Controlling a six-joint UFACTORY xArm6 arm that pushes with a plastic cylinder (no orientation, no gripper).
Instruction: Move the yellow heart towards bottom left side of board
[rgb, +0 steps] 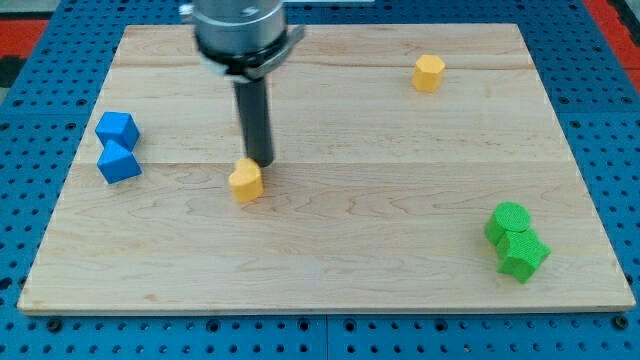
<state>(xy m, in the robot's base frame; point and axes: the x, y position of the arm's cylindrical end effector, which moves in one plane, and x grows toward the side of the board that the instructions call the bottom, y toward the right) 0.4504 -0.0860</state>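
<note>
A small yellow heart block (245, 181) lies on the wooden board (330, 240), left of the middle. My tip (259, 160) stands just above and slightly to the right of it, touching or nearly touching its upper edge. The dark rod rises from there to the arm's grey mount at the view's top. A second yellow block (429, 73), with a hexagon-like shape, sits near the view's top right.
Two blue blocks sit together at the view's left edge of the board, one (117, 129) above the other (120, 162). Two green blocks sit at the bottom right, a rounded one (509, 221) above an angular one (523, 256).
</note>
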